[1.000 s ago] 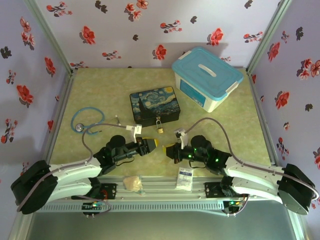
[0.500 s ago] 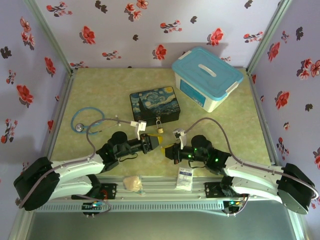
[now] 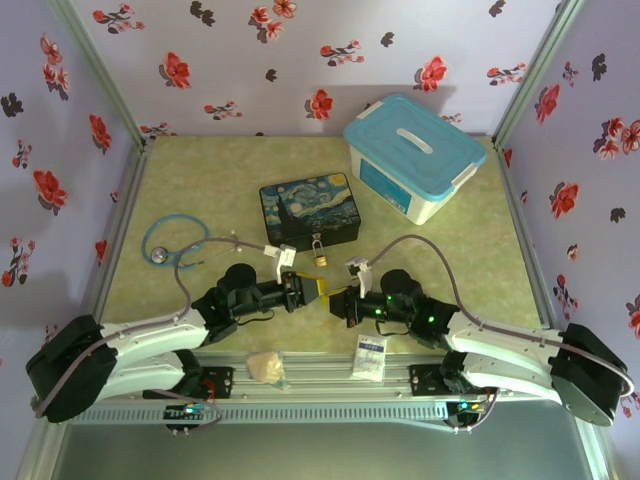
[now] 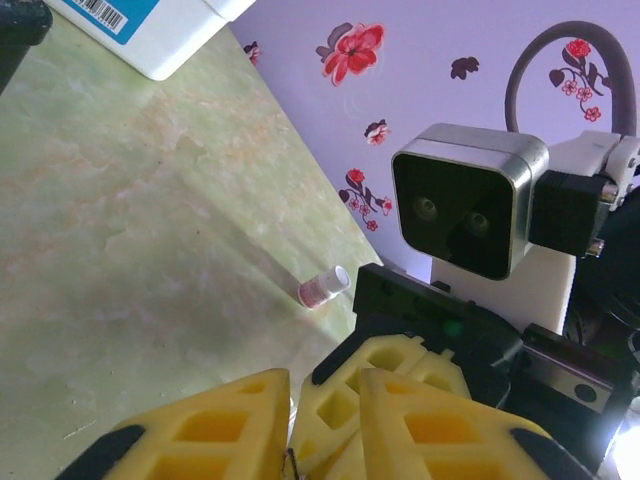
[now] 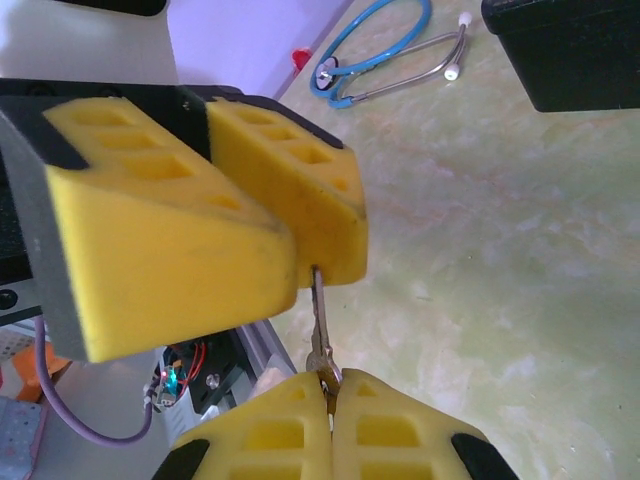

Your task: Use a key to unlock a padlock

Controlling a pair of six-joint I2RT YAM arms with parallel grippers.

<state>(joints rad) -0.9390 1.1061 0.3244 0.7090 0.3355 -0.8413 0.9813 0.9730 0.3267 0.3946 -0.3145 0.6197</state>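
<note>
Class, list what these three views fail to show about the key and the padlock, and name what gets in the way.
Both ends of the key: right wrist view, buried between the yellow pads of the left gripper and the right gripper.
Keyhole of the padlock, and whether its shackle is latched: top view, too small.
The key in the left wrist view: hidden by the grippers.

The key [image 5: 318, 325] is held roughly level, its ends pinched in yellow jaws: in the right wrist view, right gripper [image 5: 328, 392] below, left gripper [image 5: 297, 262] above.
</note>
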